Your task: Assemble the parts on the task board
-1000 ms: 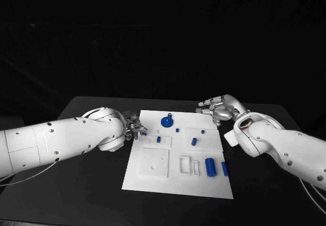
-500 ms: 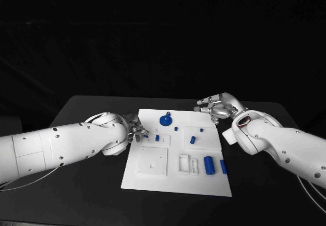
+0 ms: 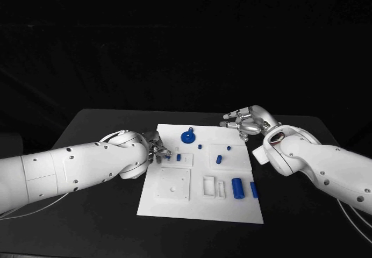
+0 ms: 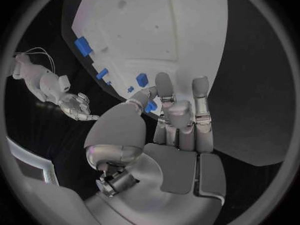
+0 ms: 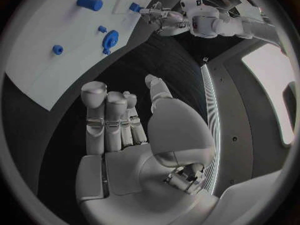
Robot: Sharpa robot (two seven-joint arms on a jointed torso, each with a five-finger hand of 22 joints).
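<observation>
Blue part, beside left hand

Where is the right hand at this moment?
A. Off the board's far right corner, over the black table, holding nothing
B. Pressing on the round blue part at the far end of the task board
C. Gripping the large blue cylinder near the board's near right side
A. The right hand sits beyond the far right corner of the task board, over the black table; in the right wrist view its fingers hold nothing.
</observation>
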